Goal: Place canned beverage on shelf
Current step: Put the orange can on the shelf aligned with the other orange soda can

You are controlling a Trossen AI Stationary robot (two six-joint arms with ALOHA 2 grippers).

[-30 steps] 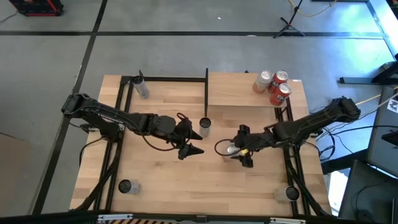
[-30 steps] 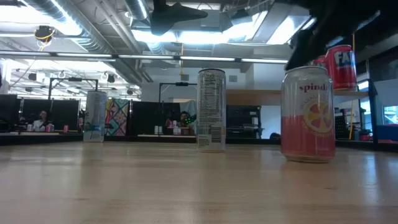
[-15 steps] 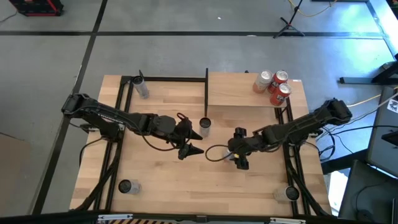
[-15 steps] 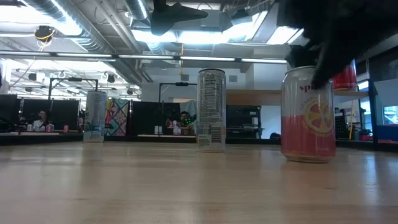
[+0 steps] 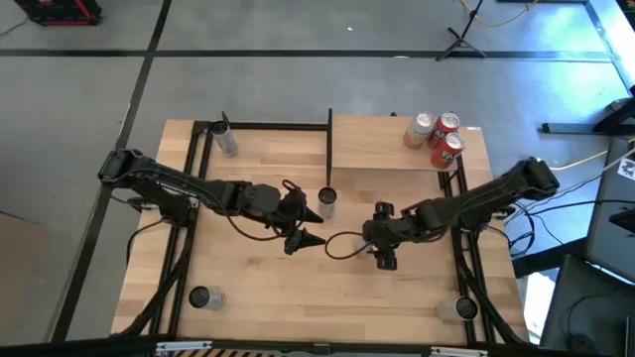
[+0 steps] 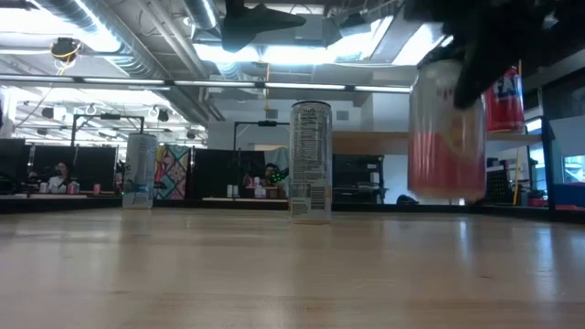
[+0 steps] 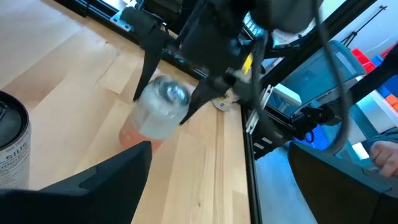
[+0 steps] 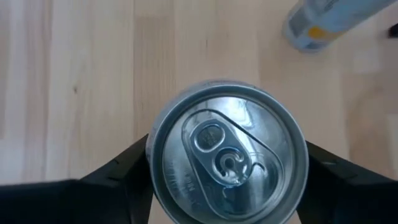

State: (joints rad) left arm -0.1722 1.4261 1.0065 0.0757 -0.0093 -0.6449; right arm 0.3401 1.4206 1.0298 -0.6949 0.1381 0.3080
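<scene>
Looking down from above, I see a short can [image 5: 204,296] at the near left of the plank-patterned tabletop [image 5: 258,288] and another [image 5: 458,308] at the near right. Mid-table, my right gripper [image 5: 382,242] is clamped on the pink canned beverage [image 6: 446,130]; its smooth cylinder hangs clear of the wood in the low view, and its silver lid with pull tab [image 8: 227,159] fills the right wrist view between the dark fingers. My left gripper [image 5: 301,234] sits just left, fingers apart, empty. A slim tall can [image 5: 327,203] stands just beyond. Farther right, the pale shelf [image 5: 372,144] carries three cans [image 5: 437,135].
</scene>
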